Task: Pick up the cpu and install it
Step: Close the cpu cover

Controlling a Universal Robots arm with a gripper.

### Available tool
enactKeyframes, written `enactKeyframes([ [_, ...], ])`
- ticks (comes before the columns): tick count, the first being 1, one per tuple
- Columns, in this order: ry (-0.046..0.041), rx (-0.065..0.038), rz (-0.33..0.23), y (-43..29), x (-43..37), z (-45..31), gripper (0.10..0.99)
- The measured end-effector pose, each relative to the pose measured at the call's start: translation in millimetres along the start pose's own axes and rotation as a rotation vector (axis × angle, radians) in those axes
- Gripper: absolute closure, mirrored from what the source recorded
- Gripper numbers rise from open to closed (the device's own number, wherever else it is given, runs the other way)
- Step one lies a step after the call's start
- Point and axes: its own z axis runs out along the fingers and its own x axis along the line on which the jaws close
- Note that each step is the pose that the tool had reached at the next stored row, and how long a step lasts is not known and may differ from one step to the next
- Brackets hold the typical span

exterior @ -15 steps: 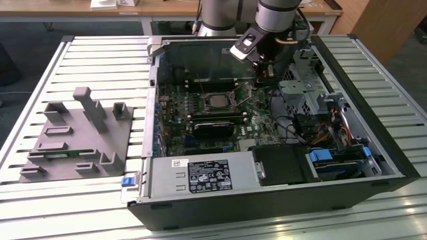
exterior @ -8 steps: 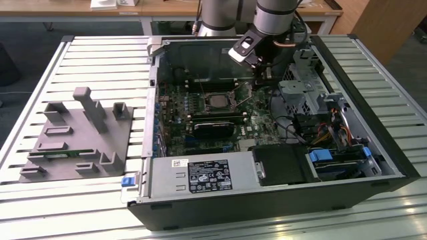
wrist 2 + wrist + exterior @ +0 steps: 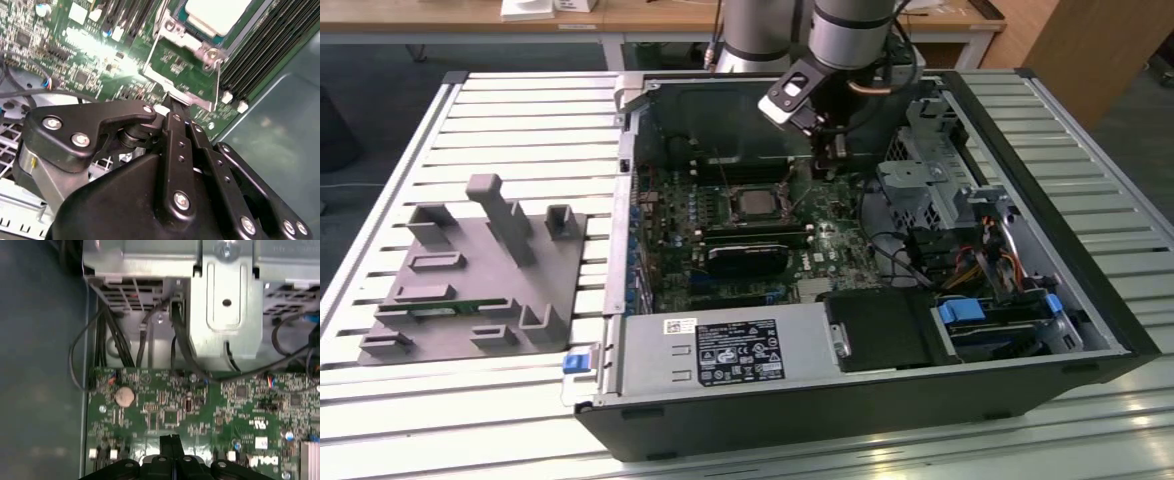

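One cpu [image 3: 754,203] lies flat, metal top upward.

Open room above the motherboard [image 3: 670,220] — the drive cage [image 3: 917,187] stands just beside the end effector [image 3: 829,168].

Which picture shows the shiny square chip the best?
The exterior view: the whole chip sits in its socket on the green board. The second wrist view catches just part of its pale top, cut by the picture's edge.
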Motion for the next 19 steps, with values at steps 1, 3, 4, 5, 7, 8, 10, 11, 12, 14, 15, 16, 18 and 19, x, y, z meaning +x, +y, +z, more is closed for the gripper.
enactKeyframes([
  [1,0.0,0.0,0.0,-2.7,0.0,-0.1,0.98],
  [3,0.0,0.001,0.0,-7.5,0.1,-0.2,0.98],
  [4,-0.0001,0.002,0.0,-9.7,0.1,-0.3,0.98],
  [5,0.0,0.002,0.0,-11.8,0.1,-0.4,0.98],
  [7,0.0001,0.003,0.0,-16.0,0.2,-0.5,0.98],
  [8,0.0,0.003,0.0,-18.0,0.2,-0.5,0.98],
  [10,0.0,0.004,0.0,-21.6,0.3,-0.6,0.98],
  [11,0.0001,0.004,0.0,-23.3,0.3,-0.7,0.98],
  [12,0.0002,0.005,0.0,-24.7,0.4,-0.6,0.98],
  [14,0.0,0.005,0.0,-27.5,0.4,-0.5,0.98],
  [15,-0.0001,0.005,0.0,-28.9,0.4,-0.4,0.98],
  [16,0.0001,0.005,0.0,-30.3,0.5,-0.2,0.98],
  [18,0.0001,0.005,0.0,-32.4,0.4,0.4,0.98],
  [19,0.0001,0.006,0.0,-33.2,0.4,0.8,0.98],
])
